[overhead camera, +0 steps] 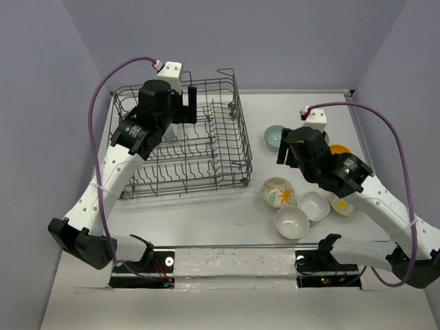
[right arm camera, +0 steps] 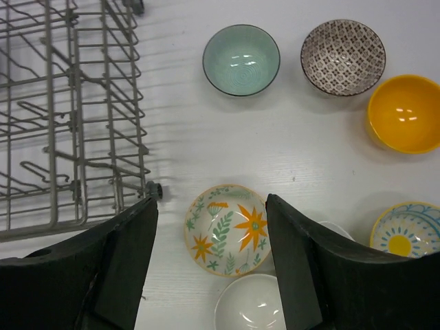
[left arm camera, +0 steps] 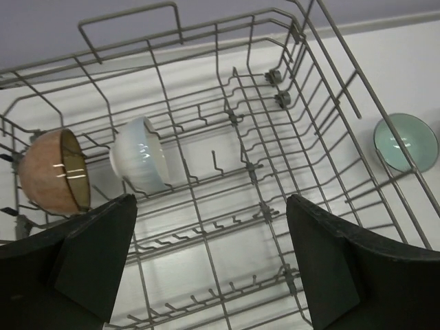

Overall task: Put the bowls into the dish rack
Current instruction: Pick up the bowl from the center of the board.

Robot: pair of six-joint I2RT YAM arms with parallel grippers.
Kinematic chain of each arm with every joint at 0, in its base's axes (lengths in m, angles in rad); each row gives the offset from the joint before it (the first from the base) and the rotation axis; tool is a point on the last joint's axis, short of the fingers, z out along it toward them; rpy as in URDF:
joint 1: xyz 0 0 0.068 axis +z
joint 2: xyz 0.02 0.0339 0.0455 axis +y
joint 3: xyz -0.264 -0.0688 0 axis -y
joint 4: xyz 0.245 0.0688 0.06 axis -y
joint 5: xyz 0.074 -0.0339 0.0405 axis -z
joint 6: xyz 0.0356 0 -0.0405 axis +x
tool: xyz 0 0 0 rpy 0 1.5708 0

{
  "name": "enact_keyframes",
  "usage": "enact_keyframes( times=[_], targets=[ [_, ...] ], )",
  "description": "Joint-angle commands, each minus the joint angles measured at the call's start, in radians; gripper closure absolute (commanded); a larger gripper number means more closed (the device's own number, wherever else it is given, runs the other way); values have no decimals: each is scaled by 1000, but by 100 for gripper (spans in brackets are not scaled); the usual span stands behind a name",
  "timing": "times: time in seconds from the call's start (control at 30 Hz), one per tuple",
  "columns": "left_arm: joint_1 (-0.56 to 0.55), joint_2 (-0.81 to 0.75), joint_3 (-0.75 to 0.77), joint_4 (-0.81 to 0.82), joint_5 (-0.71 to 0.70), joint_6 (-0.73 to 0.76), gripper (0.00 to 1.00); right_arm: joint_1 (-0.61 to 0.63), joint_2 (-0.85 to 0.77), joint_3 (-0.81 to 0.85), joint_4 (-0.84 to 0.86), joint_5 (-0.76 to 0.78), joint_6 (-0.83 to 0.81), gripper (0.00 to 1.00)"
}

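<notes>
The grey wire dish rack (overhead camera: 242, 130) stands at the left of the table. In it a brown bowl (left arm camera: 55, 170) and a white bowl (left arm camera: 141, 155) stand on edge. Over the rack's far side hangs my left gripper (overhead camera: 187, 104), open (left arm camera: 210, 254), nothing between its fingers. To the right of the rack lie a teal bowl (right arm camera: 240, 60), a dark patterned bowl (right arm camera: 343, 56), an orange-yellow bowl (right arm camera: 405, 113), a floral bowl (right arm camera: 227, 229), a white bowl (right arm camera: 251, 302) and a blue-and-yellow bowl (right arm camera: 405, 230). My right gripper (overhead camera: 287, 152) hovers open above the floral bowl, holding nothing.
A squarish white bowl (overhead camera: 315, 205) sits between the round white one and the blue-and-yellow one. The rack's near right corner foot (right arm camera: 152, 190) is well below and to the left of my right gripper. Purple walls close in the table on three sides.
</notes>
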Motion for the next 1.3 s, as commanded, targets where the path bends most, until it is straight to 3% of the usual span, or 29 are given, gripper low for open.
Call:
enact_keyframes(
  times=[0.0, 0.1, 0.33, 0.53, 0.83, 1.13, 1.27],
  targets=[
    [-2, -100, -135, 111, 140, -56, 1, -127, 45, 9, 58, -24, 12, 30],
    [-2, -176, -229, 148, 100, -66, 1, -319, 74, -11, 150, -207, -20, 31],
    [0, -300, -421, 274, 100, -106, 1, -521, 146, -17, 199, -394, -14, 32],
    [0, -389, -567, 368, 132, -138, 1, -669, 89, -162, 253, -555, 21, 32],
    [-2, -444, -631, 397, 155, -162, 1, -692, -60, -328, 190, -641, 66, 34],
    [-2, -441, -635, 394, 167, -172, 1, -692, -117, -295, -52, -582, 38, 36],
    [-2, -437, -636, 395, 178, -178, 1, -692, -119, -359, -88, -638, 49, 36]
  ],
)
